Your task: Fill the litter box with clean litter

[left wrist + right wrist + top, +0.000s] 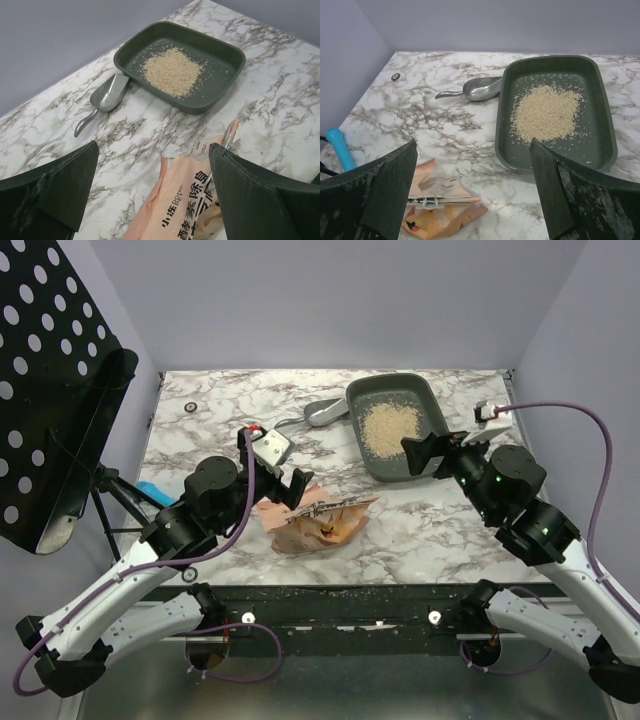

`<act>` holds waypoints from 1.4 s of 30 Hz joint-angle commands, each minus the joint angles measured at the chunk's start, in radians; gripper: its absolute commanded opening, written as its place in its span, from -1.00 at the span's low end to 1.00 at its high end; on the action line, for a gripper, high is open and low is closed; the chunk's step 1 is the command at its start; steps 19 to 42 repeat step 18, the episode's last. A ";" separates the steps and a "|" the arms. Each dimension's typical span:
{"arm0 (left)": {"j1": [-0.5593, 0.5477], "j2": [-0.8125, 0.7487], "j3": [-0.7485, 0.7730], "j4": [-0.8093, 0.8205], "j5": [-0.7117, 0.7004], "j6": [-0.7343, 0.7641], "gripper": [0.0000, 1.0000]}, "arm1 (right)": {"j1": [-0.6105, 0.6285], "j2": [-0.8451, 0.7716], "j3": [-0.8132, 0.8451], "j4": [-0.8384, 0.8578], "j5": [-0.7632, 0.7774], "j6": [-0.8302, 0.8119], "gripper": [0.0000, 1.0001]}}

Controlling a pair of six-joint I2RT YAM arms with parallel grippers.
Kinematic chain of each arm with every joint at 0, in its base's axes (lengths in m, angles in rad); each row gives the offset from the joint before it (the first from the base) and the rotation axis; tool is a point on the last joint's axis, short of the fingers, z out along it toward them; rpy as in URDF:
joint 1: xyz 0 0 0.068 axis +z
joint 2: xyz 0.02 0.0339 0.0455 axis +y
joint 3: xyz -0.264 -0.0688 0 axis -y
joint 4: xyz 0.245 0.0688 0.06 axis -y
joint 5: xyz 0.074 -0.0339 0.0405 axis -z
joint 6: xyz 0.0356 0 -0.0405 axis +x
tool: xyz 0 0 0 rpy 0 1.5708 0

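The dark grey litter box (436, 412) sits at the back right of the marble table and holds a heap of pale tan clean litter (389, 424). Both show in the left wrist view (229, 75) (171, 71) and the right wrist view (603, 125) (546, 112). The orange-tan litter bag (318, 521) lies flat and crumpled at the table's middle front, with a metal clip on it. My left gripper (284, 483) is open and empty just left of the bag. My right gripper (436, 453) is open and empty over the box's near edge.
A grey metal scoop (322, 413) lies left of the litter box. The white device with a red top is the camera fixed on my left gripper. A small ring (191, 407) lies at the back left. A black perforated panel (50, 390) stands left of the table.
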 commanded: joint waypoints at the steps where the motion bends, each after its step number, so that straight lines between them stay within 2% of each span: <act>1: 0.001 0.019 0.014 0.020 -0.103 0.004 0.97 | 0.006 -0.080 -0.056 0.069 0.100 0.036 1.00; 5: 0.001 0.024 -0.012 0.062 -0.111 0.005 0.97 | 0.006 -0.175 -0.139 0.155 0.073 -0.010 1.00; 9: 0.003 0.019 -0.044 0.114 -0.175 0.011 0.98 | 0.004 -0.226 -0.185 0.213 0.112 -0.028 1.00; 18: 0.001 -0.013 -0.109 0.145 -0.198 0.030 0.98 | 0.006 -0.195 -0.177 0.211 0.133 -0.033 1.00; 42: 0.001 -0.013 -0.109 0.145 -0.198 0.030 0.98 | 0.006 -0.195 -0.177 0.211 0.133 -0.033 1.00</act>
